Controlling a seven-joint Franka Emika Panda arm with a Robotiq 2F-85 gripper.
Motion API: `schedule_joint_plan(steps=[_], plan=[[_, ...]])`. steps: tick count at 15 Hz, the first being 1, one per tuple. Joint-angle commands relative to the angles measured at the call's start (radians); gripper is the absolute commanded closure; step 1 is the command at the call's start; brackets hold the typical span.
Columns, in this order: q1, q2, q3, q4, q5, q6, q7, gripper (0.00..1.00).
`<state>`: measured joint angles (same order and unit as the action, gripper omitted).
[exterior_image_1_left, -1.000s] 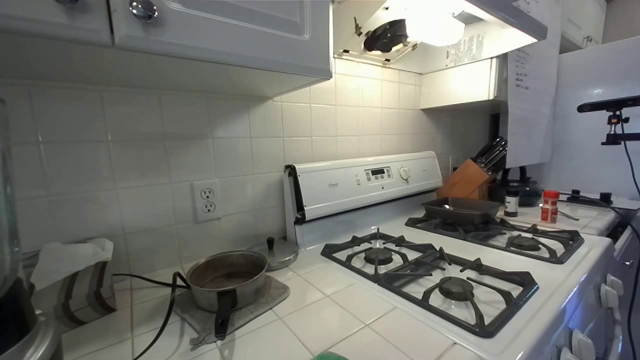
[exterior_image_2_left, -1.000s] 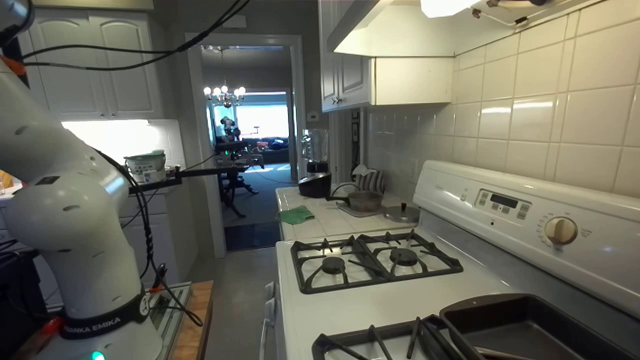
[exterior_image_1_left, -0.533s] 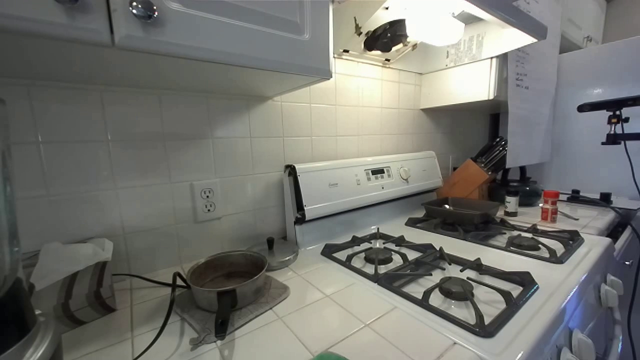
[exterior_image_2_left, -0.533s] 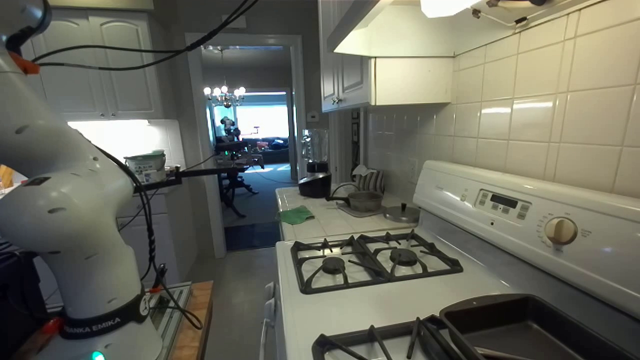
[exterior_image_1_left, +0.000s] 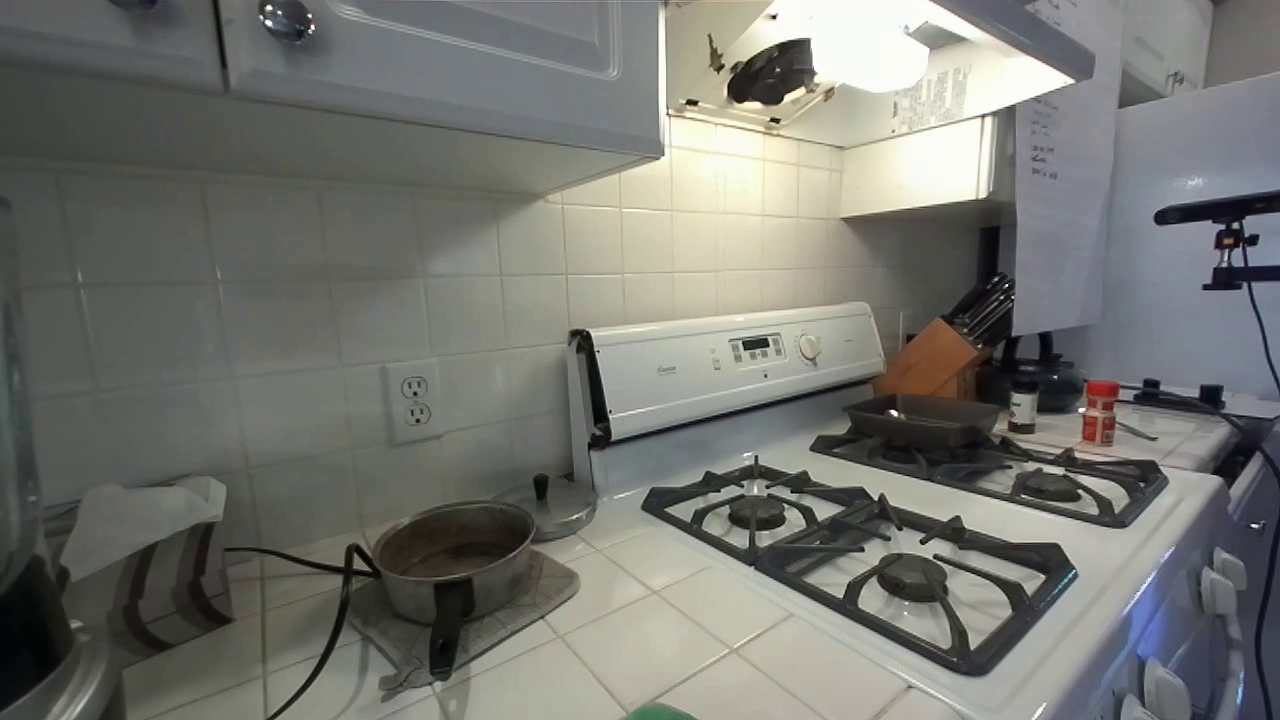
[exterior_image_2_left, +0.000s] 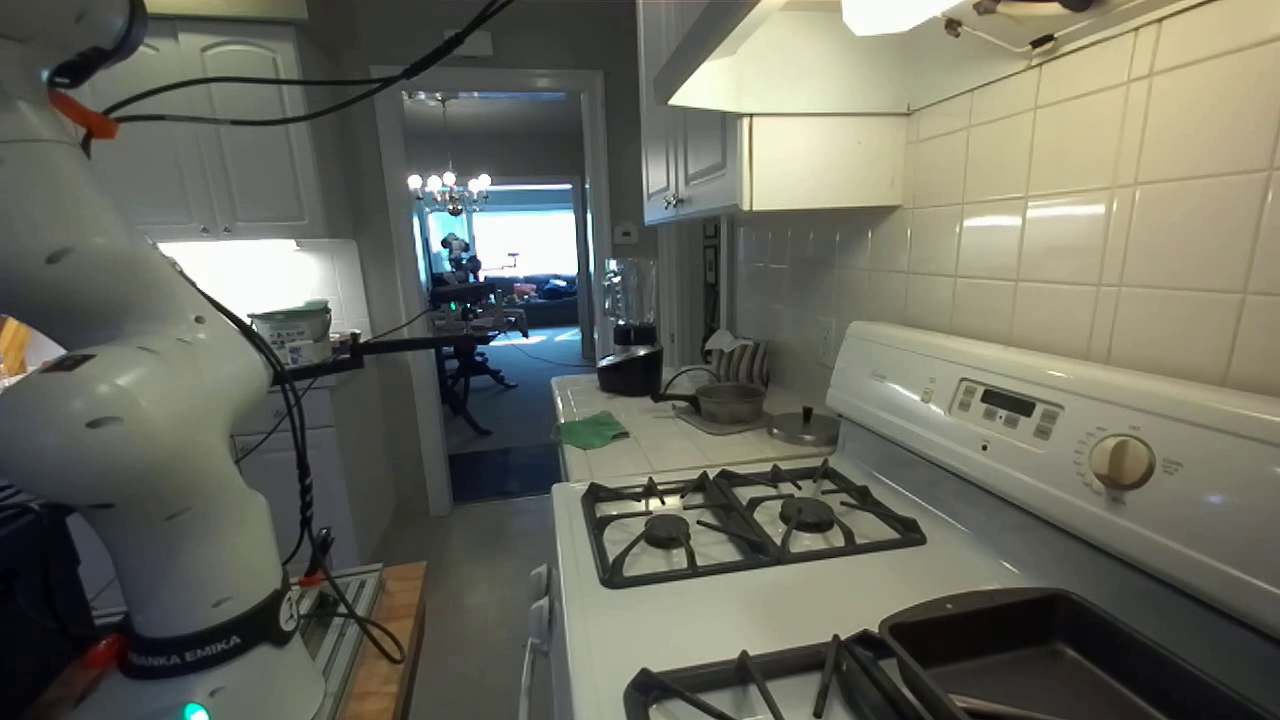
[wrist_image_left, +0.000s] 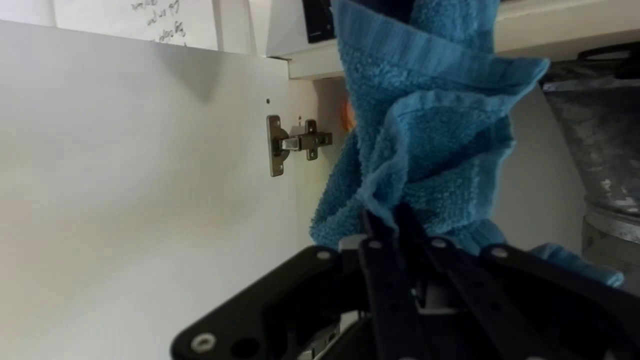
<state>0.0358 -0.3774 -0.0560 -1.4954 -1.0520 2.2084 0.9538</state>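
The jaws clench a blue terry towel (wrist_image_left: 445, 130) near an open cabinet door (wrist_image_left: 150, 165) — loose folds could catch on the cup hinge (wrist_image_left: 292, 144), or too shallow a pinch could let the towel slip.

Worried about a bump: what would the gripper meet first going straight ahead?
Past the blue cloth in the gripper, perhaps the cabinet wall; the cloth hides the way, so depth is unclear.
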Motion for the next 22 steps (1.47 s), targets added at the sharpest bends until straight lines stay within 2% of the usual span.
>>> schedule_joint_plan(steps=[1,5,10,11,15,22], plan=[[-0.033,0.079,-0.034,0.094,0.159,0.102,-0.046,0.97],[-0.072,0.148,-0.046,0.164,0.317,0.142,-0.137,0.97],[-0.114,0.242,-0.031,0.277,0.488,0.084,-0.255,0.97],[-0.075,0.256,-0.065,0.296,0.497,0.078,-0.267,0.97],[-0.080,0.316,-0.085,0.362,0.592,0.094,-0.355,0.97],[-0.096,0.398,-0.110,0.430,0.698,0.216,-0.573,0.97]])
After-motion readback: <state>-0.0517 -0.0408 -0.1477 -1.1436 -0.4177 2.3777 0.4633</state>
